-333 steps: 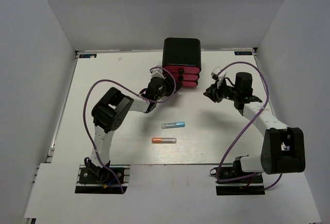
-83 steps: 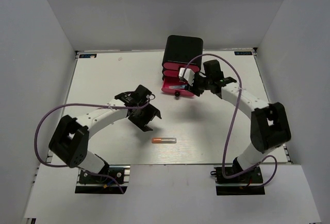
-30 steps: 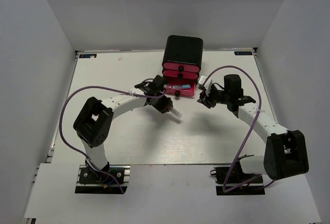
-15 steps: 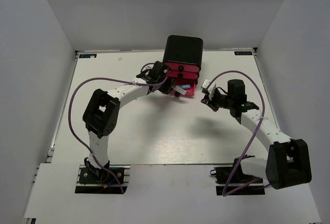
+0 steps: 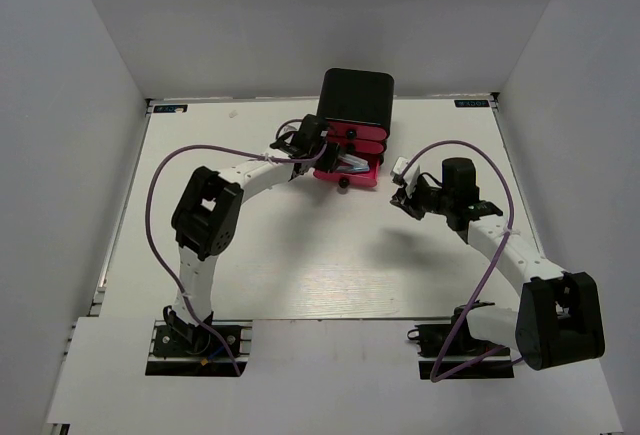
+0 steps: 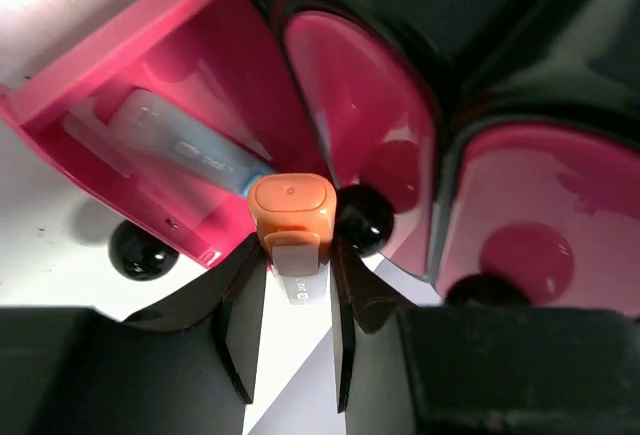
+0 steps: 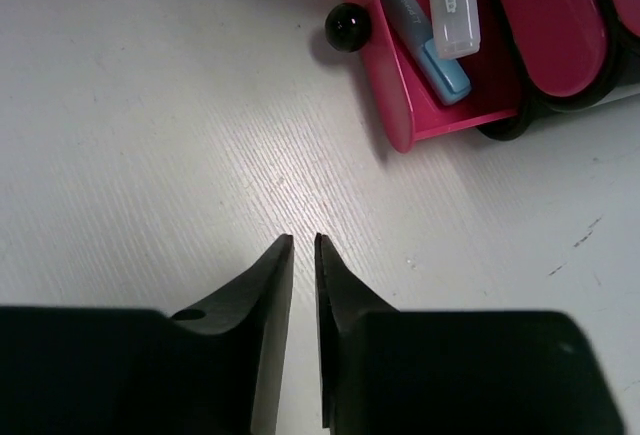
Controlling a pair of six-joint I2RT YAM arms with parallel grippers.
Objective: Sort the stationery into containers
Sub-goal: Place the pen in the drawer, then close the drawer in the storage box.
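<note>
My left gripper [image 6: 292, 255] is shut on an orange tube [image 6: 290, 211] with a translucent end. It holds the tube at the rim of the pulled-out bottom pink drawer [image 6: 95, 170]. A blue tube [image 6: 185, 150] lies inside that drawer. In the top view the left gripper [image 5: 328, 158] is at the drawer [image 5: 352, 179], under the black box [image 5: 355, 100]. My right gripper [image 7: 303, 241] hovers over the bare table right of the drawer [image 7: 398, 105]. Its jaws stand a narrow gap apart with nothing between them. From there a blue tube [image 7: 443, 67] shows in the drawer.
The two upper pink drawers [image 6: 365, 140] are pushed in, each with a black knob [image 6: 362, 217]. The open drawer's knob [image 7: 347, 27] sticks out toward the table's middle. The white table [image 5: 300, 255] is walled left, right and behind.
My left gripper has carried the orange tube from the table in front of the drawer up to the open drawer. The right gripper has moved slightly toward the front of the table.
</note>
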